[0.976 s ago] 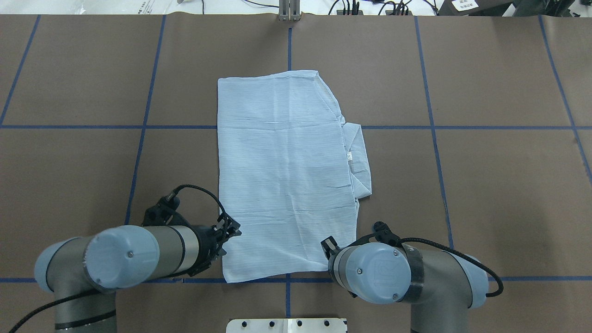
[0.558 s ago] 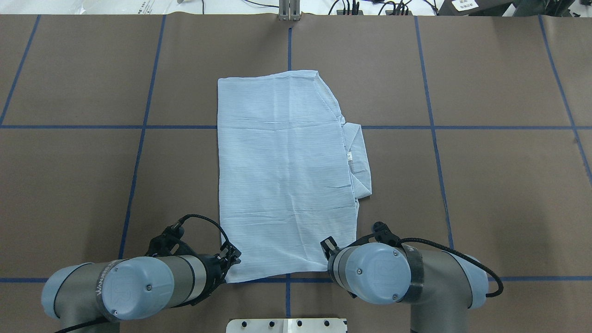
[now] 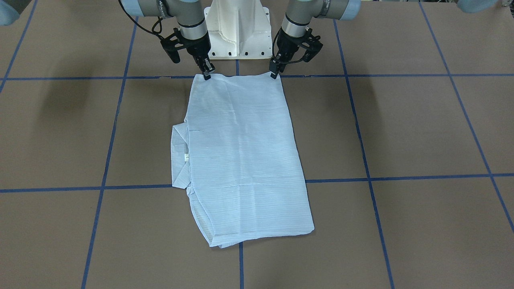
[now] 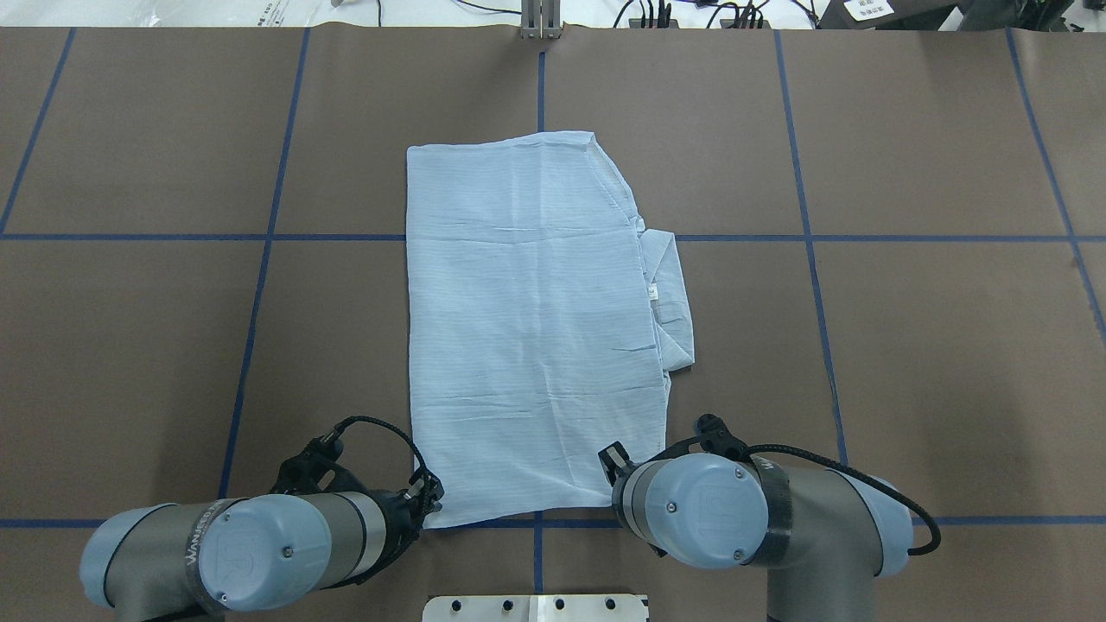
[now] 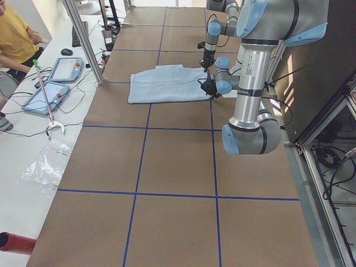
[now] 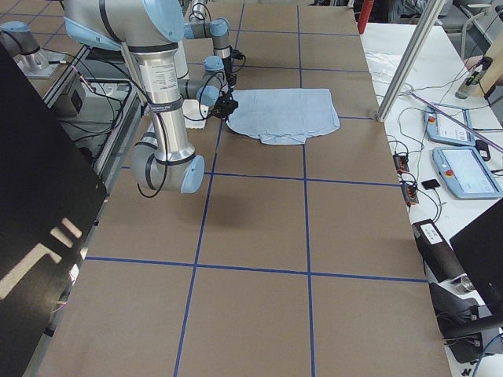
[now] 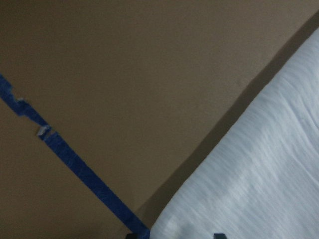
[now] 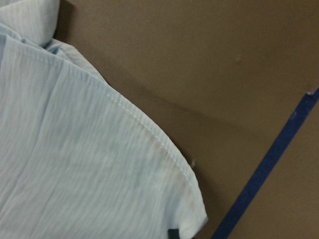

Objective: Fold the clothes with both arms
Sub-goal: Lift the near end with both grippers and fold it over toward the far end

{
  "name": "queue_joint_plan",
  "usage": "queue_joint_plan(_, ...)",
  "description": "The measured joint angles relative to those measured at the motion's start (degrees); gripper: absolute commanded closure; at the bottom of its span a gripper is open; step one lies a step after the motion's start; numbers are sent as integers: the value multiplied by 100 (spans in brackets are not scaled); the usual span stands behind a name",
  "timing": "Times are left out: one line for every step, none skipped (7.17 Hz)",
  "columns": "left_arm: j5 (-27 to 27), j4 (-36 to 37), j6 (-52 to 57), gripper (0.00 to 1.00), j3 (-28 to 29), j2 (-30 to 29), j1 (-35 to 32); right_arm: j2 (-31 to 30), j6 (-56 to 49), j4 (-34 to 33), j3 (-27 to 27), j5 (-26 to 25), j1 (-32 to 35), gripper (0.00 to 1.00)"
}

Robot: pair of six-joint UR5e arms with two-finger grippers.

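The thin light blue pinstriped shirt (image 4: 536, 328) is unmoved. The black left gripper (image 4: 429, 499), shifted back to its near corner, is parted astride it. The black right gripper (image 3: 207, 75), poised at the other corner, cannot be judged for opening.

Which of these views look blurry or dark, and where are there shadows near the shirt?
Left wrist view: dim and soft, the shirt out of focus, a dark shadow band along its edge. Right wrist view: sharper, hem stitching readable, shadow beside the hem. Front-facing view: evenly lit, soft dark shadow patches on the table. Overhead view: flat light, no glare.
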Motion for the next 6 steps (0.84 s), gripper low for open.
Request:
queue_joint_plan(2,-3,-93,100,2,0,12,-5,0,2,0,-1,1,100)
queue_joint_plan(4,-5,-138,100,-6,-4,14,-8,0,3,0,-5,5,100)
queue_joint_plan(2,-6,-156,100,-55,-6,4,-7,0,3,3,-12,8,100)
queue_joint_plan(-1,8,-157,100,-227,-1,-34,-2,2,-2,56,-28,24,100)
queue_joint_plan(-9,48,-134,100,-507,16,-128,16,2,-89,218,-43,108,100)
queue_joint_plan(-56,84,-58,100,-757,-9,-387,90,-28,-310,432,-45,317,100)
